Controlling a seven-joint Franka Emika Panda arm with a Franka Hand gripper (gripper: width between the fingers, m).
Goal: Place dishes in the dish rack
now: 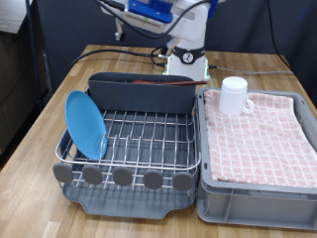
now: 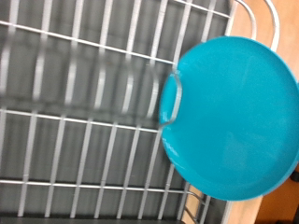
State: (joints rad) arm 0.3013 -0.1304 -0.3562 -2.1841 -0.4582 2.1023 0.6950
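The dish rack (image 1: 149,139) is a dark grey tray with a silver wire grid (image 2: 84,112). A light-blue plate (image 1: 85,124) stands on edge in the rack at the exterior view's left. In the wrist view the plate (image 2: 234,117) leans against the wire rim. A white mug (image 1: 233,95) stands upside down on the pink checked cloth of the grey bin (image 1: 260,193), outside the rack. A slim brown spoon (image 1: 163,84) appears to lie along the tall back compartment. A blue-and-white part of the hand (image 1: 149,10) shows at the exterior view's top edge. Its fingers appear only in the exterior view.
The bin sits tight against the rack on the exterior view's right. The robot's white base (image 1: 186,59) and cables lie behind the rack on the wooden table (image 1: 35,124). Round grey tabs (image 1: 121,177) line the rack's front edge.
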